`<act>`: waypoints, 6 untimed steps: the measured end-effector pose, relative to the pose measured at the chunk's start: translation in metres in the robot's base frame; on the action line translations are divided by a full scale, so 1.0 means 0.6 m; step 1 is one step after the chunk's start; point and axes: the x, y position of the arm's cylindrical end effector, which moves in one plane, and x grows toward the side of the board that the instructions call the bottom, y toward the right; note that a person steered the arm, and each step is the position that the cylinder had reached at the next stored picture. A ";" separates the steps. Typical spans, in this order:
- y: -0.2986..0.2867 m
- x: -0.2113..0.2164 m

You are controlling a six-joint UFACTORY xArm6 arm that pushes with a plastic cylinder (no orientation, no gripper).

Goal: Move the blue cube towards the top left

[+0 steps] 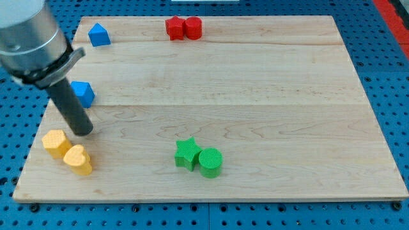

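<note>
— So, where's its tip [83, 132] now?

— Down on the board [255, 96], bare rod, nothing held. The blue cube [83, 93] sits just above it, toward the view's top; the yellow blocks [67, 151] lie just below.

— Risk?

— A push from off-centre could spin the cube off the near board edge, I reckon, or drive it into the blue house-shaped block [98, 34].

— Any writing?

— None readable.

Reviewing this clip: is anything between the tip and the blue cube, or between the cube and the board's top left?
Nothing lies between my tip and the blue cube; the tip sits just below it in the view. Toward the top left, a second blue block stands near that corner, above the cube and slightly to its right.
</note>
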 end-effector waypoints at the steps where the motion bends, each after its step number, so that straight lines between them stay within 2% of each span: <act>1: -0.017 -0.057; 2: -0.006 -0.157; 3: -0.007 -0.206; 4: -0.028 -0.163; 5: -0.051 -0.240; 6: -0.025 -0.259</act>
